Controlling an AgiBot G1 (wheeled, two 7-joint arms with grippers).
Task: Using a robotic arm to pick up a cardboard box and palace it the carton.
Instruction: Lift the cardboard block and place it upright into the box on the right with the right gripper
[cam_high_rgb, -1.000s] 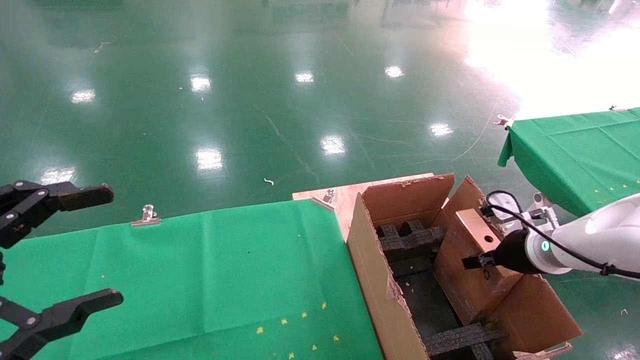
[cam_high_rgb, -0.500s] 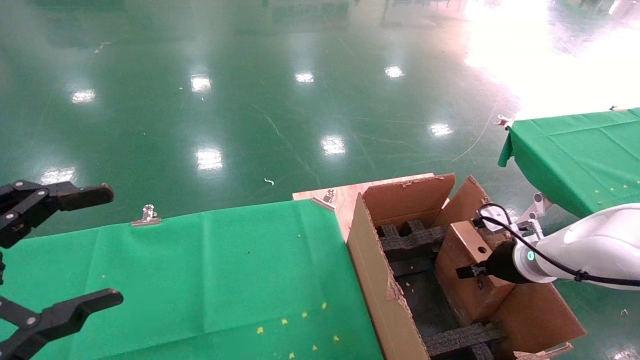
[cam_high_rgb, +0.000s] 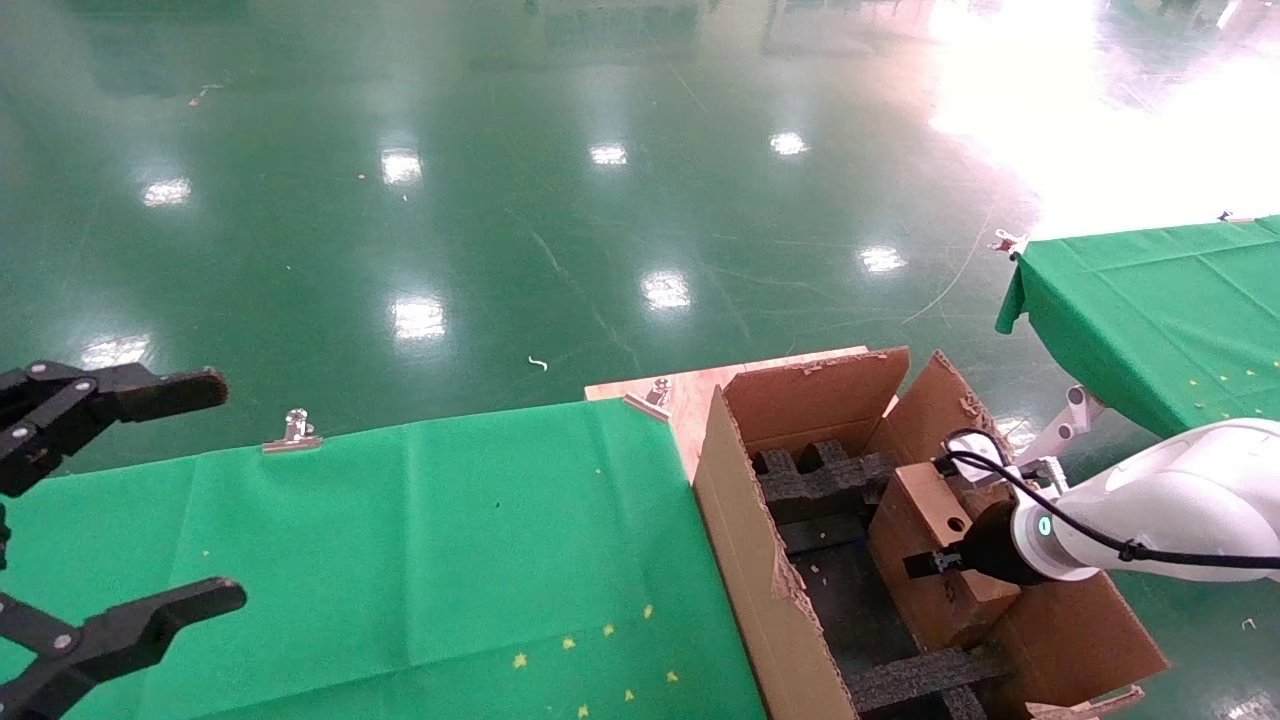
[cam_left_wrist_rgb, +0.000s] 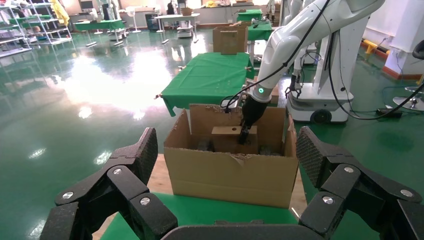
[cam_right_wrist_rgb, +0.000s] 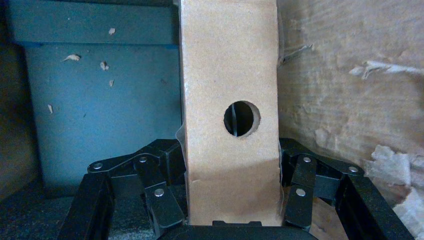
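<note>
**Small box gripped, inside carton**

At 9 o'clock in head view: bare black multi-link left gripper (cam_high_rgb: 105, 510), fingers spread wide, hovering over near-left edge of green cloth-covered table (cam_high_rgb: 420, 540), holding nothing. Silver binder clip (cam_high_rgb: 292, 432) on cloth's far edge at 10 o'clock; second clip (cam_high_rgb: 655, 393) at cloth corner, on bare wooden board (cam_high_rgb: 690, 395).

Right of centre, at 4 o'clock: large brown corrugated carton (cam_high_rgb: 745, 560) with ragged flaps, open-topped, black foam inserts (cam_high_rgb: 815, 480) inside. Small flat brown cardboard box (cam_high_rgb: 925, 555) with round hole in narrow side, standing on edge inside carton, tilted, close to carton's right wall.

At 3 to 4 o'clock: white glossy robotic arm (cam_high_rgb: 1160, 515) with black cable, reaching in from right. Right gripper (cam_right_wrist_rgb: 230, 200) pinching cardboard box on both broad faces, hole (cam_right_wrist_rgb: 241, 118) just beyond fingers (cam_right_wrist_rgb: 160, 175).

Far right at 2 o'clock: second green-draped table (cam_high_rgb: 1150, 300), well apart from carton.
</note>
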